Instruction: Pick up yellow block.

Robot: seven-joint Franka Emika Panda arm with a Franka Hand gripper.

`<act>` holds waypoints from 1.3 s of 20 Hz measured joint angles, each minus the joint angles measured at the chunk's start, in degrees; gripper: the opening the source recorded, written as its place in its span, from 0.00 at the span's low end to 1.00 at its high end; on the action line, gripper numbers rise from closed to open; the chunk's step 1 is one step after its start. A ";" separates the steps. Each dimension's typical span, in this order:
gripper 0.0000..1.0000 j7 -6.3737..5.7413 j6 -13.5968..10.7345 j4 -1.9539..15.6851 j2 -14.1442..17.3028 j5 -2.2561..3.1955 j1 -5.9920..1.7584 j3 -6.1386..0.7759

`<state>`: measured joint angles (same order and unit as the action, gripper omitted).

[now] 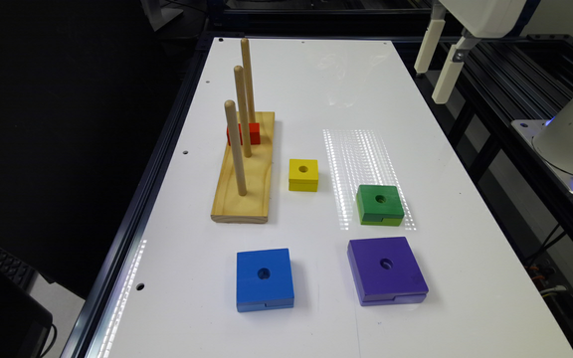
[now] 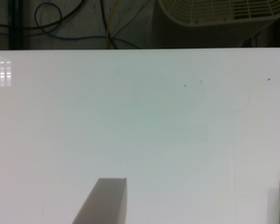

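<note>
While your gripper (image 1: 439,73) hangs high over the table's (image 1: 316,89) far edge at the exterior view's right, fingers spread apart and seemingly empty, the yellow block (image 1: 303,175) sits well apart from it, just beside the wooden peg base (image 1: 246,174).

A: Where's the end effector (image 1: 437,70)?

B: In the exterior view it hangs high at the top right, under a white wrist housing (image 1: 483,15). Two pale fingers (image 1: 448,74) point down and slant toward that view's left.

A: Are they together?

B: No, there's a clear gap between them. In the wrist view one finger (image 2: 105,200) and the edge of the other sit far apart, with nothing between them.

A: Anything else of the arm?

B: The white base (image 1: 572,134), well below and to the exterior view's right of the end effector.
</note>
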<state>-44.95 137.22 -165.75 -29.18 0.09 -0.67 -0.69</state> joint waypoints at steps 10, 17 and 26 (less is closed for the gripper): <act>1.00 -0.01 0.02 0.58 0.00 -0.02 0.18 -0.21; 1.00 -0.01 0.09 1.43 0.38 -0.06 0.20 -0.28; 1.00 -0.14 0.20 5.82 5.01 -0.22 0.59 -0.46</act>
<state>-45.09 137.42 -159.93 -24.17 -0.13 -0.08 -1.15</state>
